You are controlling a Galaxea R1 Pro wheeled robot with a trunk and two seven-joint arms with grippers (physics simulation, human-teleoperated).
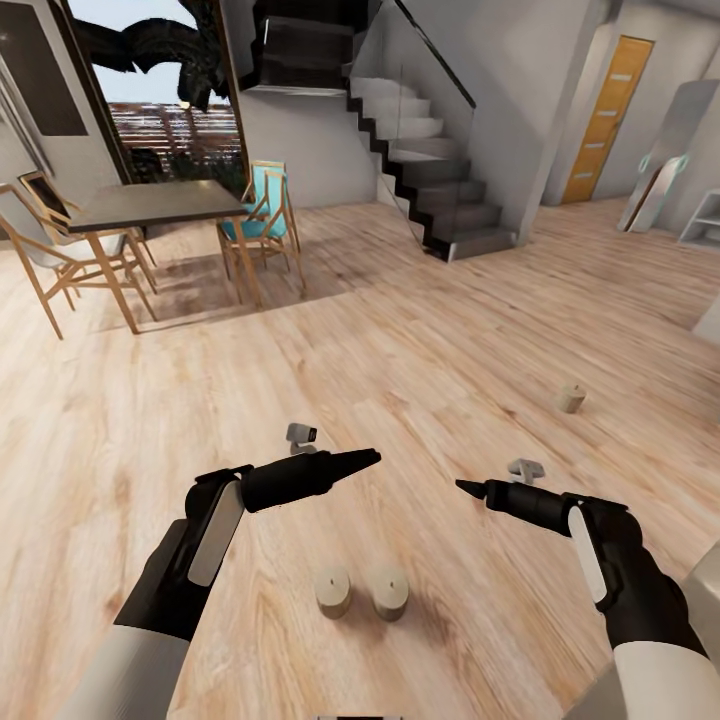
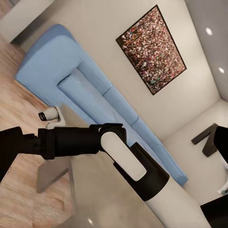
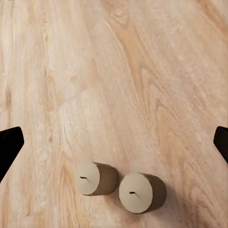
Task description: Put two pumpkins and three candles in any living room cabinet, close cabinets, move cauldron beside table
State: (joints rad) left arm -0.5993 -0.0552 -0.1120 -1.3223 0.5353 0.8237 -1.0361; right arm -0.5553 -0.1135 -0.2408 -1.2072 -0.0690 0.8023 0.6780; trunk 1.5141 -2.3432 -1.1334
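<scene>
With the right end effector hanging spread and empty and the left end effector spread and empty too, two candles are standing almost touching on the floor, risking one toppling when the other is grabbed.

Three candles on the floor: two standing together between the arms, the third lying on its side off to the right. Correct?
Nearly. The third candle is upright, not on its side; the head view shows its flat top up. The other two candles stand together between the arms.
</scene>
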